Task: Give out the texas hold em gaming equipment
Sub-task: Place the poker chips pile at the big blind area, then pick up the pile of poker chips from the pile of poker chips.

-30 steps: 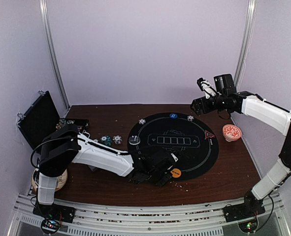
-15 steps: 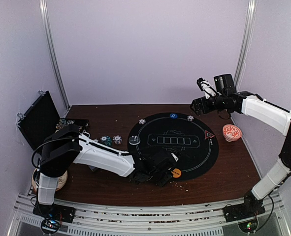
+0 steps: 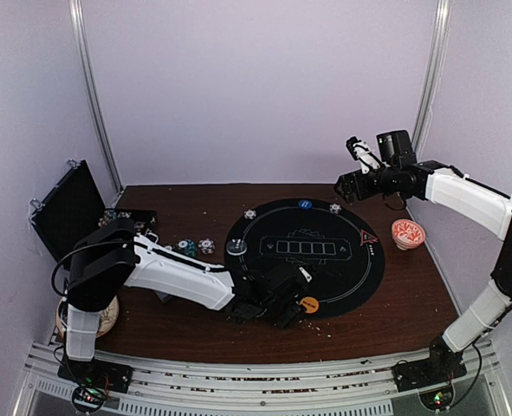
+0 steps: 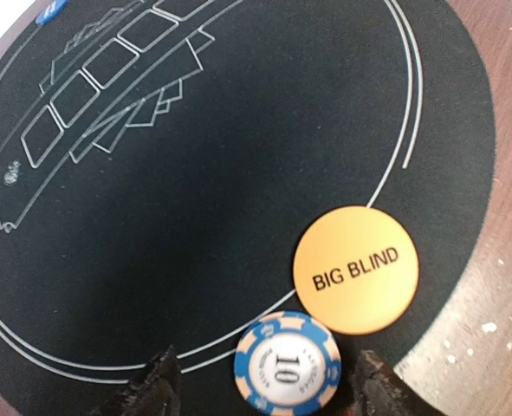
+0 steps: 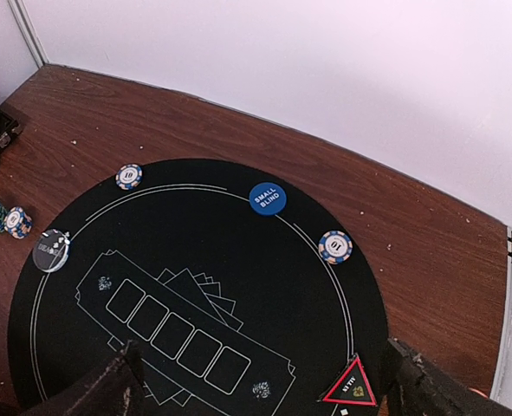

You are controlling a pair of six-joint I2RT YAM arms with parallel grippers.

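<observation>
A blue-and-white striped chip (image 4: 286,364) marked 10 lies flat on the black mat (image 4: 238,173), against the orange BIG BLIND disc (image 4: 355,270) (image 3: 309,304). My left gripper (image 4: 268,386) (image 3: 277,308) is low over the mat's near edge. It is open, with a dark finger on each side of the chip and a gap showing on both sides. My right gripper (image 5: 268,386) (image 3: 351,184) hangs open and empty high over the back right. Below it lie the blue SMALL BLIND disc (image 5: 267,198), two striped chips (image 5: 334,247) (image 5: 128,176) and the red triangle marker (image 5: 349,387).
A clear round dealer disc (image 3: 236,247) sits on the mat's left rim. Two chip stacks (image 3: 186,248) (image 3: 206,246) stand on the brown table left of the mat. An open black case (image 3: 65,208) is at far left. A red-and-white bowl (image 3: 408,232) stands right of the mat.
The left gripper's jaws have spread apart over the mat's near edge, with the chip left lying between them. The right arm has not moved.
</observation>
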